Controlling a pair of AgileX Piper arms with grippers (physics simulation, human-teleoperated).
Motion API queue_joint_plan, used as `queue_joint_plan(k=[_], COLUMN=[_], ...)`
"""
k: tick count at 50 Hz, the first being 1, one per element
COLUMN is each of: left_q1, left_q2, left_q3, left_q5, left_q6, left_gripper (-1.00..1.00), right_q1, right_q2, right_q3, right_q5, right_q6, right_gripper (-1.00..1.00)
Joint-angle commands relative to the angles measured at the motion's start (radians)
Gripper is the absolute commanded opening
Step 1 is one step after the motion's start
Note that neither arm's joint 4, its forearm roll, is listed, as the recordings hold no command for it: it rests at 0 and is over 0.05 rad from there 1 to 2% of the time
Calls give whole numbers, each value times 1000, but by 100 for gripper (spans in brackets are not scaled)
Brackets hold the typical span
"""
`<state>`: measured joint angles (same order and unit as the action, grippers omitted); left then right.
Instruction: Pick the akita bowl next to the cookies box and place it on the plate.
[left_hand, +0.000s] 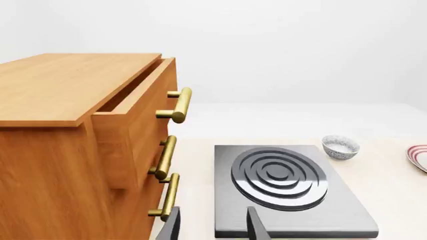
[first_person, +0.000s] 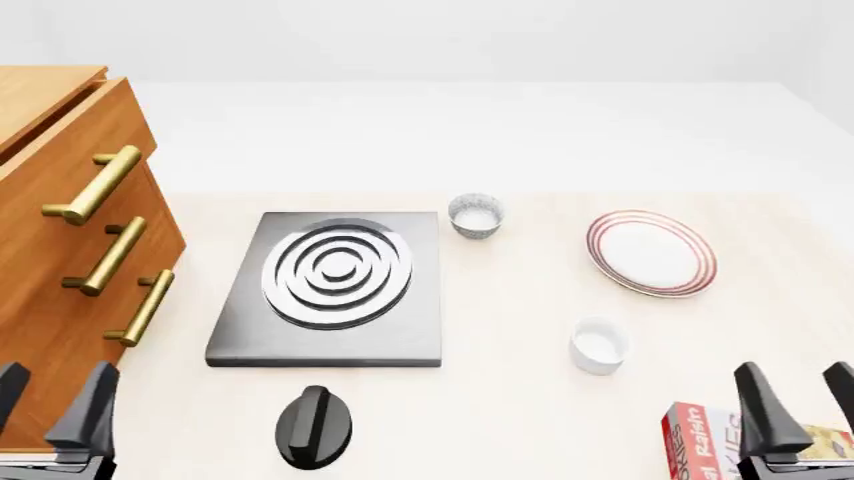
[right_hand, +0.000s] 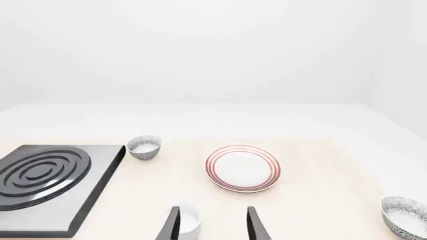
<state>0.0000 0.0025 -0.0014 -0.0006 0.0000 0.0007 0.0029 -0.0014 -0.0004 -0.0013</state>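
Hovering low at the near edge of the desk (first_person: 534, 400), both arms idle: left gripper (first_person: 51, 405) near-left by the wooden drawer cabinet (first_person: 54, 250), fingers (first_person: 87, 405) spread apart, holding nothing; right gripper (first_person: 798, 400) near-right, fingers also apart, empty. Cookies box (first_person: 694, 440) lies at near-right edge, just beside right gripper, partly cut off. Akita bowl (right_hand: 405, 216) for the task shows only in right wrist view, far right of that gripper, upright on desk; not visible in front view. Second akita bowl (first_person: 475, 215) sits far-centre, just right of the stove plate (first_person: 334, 290). Plate (first_person: 650, 252) far-right, bare. White cup (first_person: 599, 345) nearer, between plate and box. Black knob (first_person: 316, 427) near-centre, in front of stove plate.
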Motion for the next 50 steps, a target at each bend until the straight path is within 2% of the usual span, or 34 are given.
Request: queue_joint_plan(k=[1, 18, 23, 25, 28, 32, 35, 39, 45, 50], left_q1=[0, 0, 0, 0, 0, 0, 0, 0, 0, 0], left_q2=[5, 5, 5, 5, 5, 5, 5, 5, 5, 5], left_q3=[-3, -3, -3, -3, -3, -3, -3, -3, -3, -3], left_q5=[-1, -1, -1, -1, -1, -1, -1, -1, -1, -1], left_q6=[0, 0, 0, 0, 0, 0, 0, 0, 0, 0], left_gripper=[100, 100, 100, 100, 100, 100, 100, 100, 100, 100], right_q1=[1, 2, 1, 11, 4, -13, -28, -41, -58, -73], right_q2=[5, 0, 3, 5, 3, 3, 30, 30, 46, 103], right_q3=[-3, -10, -33, -45, -58, -98, -122, -177, -261, -348], right_q5=[0, 10, 30, 47, 59, 107, 128, 183, 252, 315], right_q6=[-4, -1, 5, 32, 28, 30, 59, 40, 51, 37], right_gripper=[100, 100, 100, 100, 100, 100, 100, 100, 100, 100])
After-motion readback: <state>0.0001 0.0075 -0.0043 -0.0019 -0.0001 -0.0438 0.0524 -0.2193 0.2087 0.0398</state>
